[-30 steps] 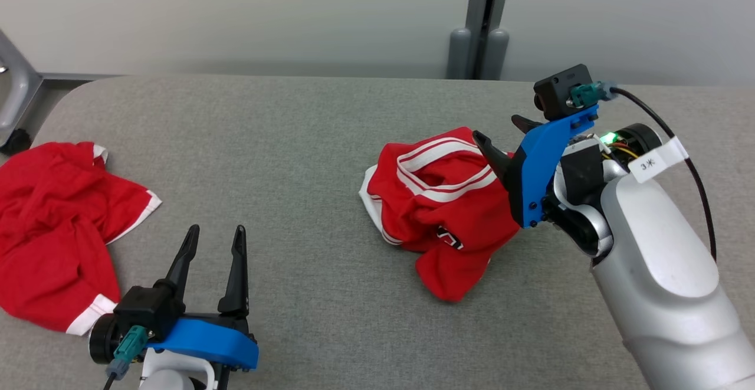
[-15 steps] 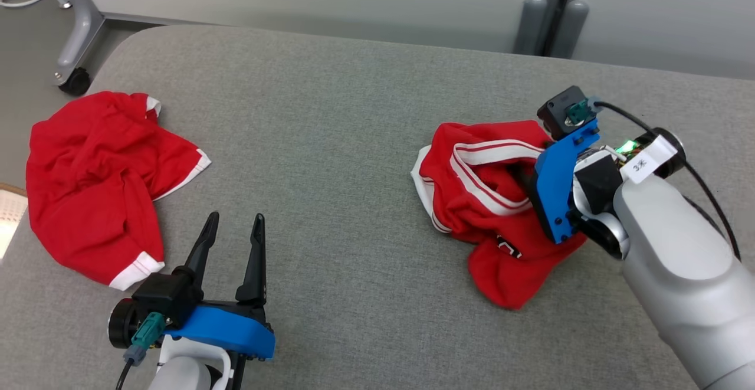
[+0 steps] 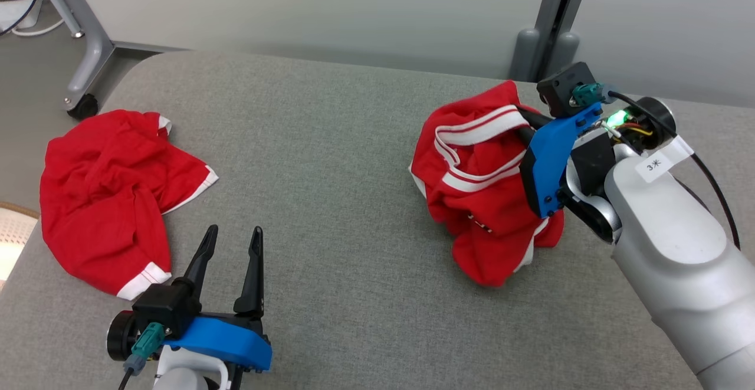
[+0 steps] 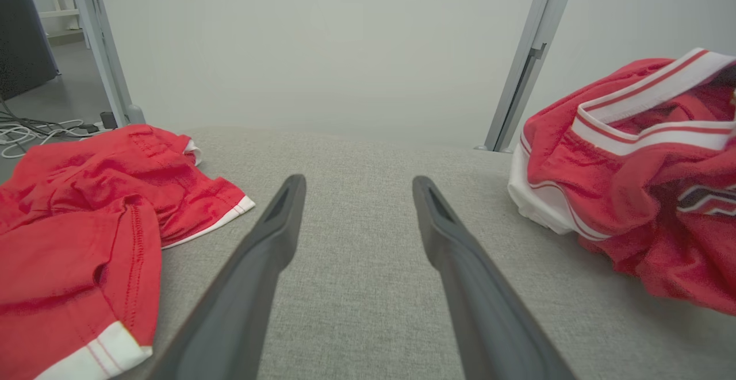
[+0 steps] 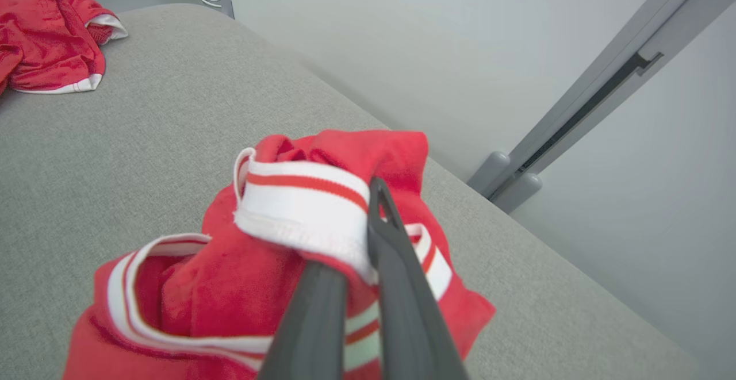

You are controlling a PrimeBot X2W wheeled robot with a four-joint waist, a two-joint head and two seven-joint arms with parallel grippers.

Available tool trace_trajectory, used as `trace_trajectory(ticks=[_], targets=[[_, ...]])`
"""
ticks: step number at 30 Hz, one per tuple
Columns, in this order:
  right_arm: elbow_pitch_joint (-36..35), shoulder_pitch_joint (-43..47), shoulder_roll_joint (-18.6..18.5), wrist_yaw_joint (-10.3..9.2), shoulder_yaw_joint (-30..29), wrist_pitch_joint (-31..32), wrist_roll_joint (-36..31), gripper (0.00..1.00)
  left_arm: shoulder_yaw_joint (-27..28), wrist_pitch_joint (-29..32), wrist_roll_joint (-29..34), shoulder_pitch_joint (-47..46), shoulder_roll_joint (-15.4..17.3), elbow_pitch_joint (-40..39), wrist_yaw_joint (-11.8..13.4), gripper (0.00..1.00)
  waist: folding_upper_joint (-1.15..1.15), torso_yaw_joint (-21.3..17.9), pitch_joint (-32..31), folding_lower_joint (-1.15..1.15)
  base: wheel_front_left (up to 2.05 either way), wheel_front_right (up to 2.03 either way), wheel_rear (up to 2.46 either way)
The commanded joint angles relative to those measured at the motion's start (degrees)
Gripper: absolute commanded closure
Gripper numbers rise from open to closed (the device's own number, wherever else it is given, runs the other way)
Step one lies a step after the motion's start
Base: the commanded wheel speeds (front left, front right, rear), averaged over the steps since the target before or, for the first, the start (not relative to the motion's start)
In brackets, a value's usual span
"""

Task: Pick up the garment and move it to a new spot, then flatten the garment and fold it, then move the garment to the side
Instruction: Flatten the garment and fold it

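Reading "3" followed by a star-like mark, a white tag (image 3: 655, 164) is seen wrapped round the black cable of the right arm, just behind a lit green lamp (image 3: 613, 118) at the wrist. Dark and white lettering (image 3: 481, 225) is printed on the red garment (image 3: 478, 201), but it is creased into the folds and cannot be read. The right claw (image 5: 359, 236) is clenched on the garment's white, red-striped waistband (image 3: 472, 133), which is pinched between the two dark fingers. The right forearm is raised from the lower right and bent at the wrist, so that the claw is pointed leftward into the cloth. The garment is held bunched over the right half of the grey desk (image 3: 330, 160), its lower folds hanging down to the surface. The left claw (image 3: 233, 230) is held low near the desk's front edge, released, its fingers spread and aimed away from the robot. A second red garment (image 3: 106, 201) is left crumpled at the desk's left end.
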Motion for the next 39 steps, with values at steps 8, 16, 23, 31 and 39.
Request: trace_trajectory(ticks=[8, 16, 23, 31, 39], targets=[[-13.36, -1.31, 0.4, 0.01, -1.91, -3.25, 0.23, 1.0, 0.46, -0.28, 0.2, 1.86, 0.9, -1.12, 0.58, 0.0, 0.0, -2.43, -3.96, 0.0, 0.0, 0.0, 0.0], [-20.05, -6.72, 5.4, 0.01, -1.12, -7.11, 1.74, 1.0, 0.73, -0.27, -0.29, 1.69, 1.12, -1.89, 0.98, 0.0, 0.0, -3.35, -3.07, 0.0, 0.0, 0.0, 0.0], [-18.63, -4.53, 6.09, 0.0, -2.61, -10.29, 3.42, 1.0, 0.38, -0.28, -0.41, 1.18, 0.95, -2.18, 1.01, 0.0, 0.0, -4.06, -2.57, 0.0, 0.0, 0.0, 0.0], [-9.0, 8.12, -0.98, 0.01, -4.42, -9.8, 4.65, 1.0, 0.0, -0.28, -0.42, 0.27, 1.21, -2.37, 0.83, 0.0, 0.0, -5.08, -1.0, 0.0, 0.0, 0.0, 0.0], [3.06, 11.85, -3.9, 0.01, -8.52, -13.67, 1.18, 1.0, -0.51, -0.28, -0.25, -1.23, 1.28, -2.24, 0.63, 0.0, 0.0, -5.46, 0.62, 0.0, 0.0, 0.0, 0.0]])
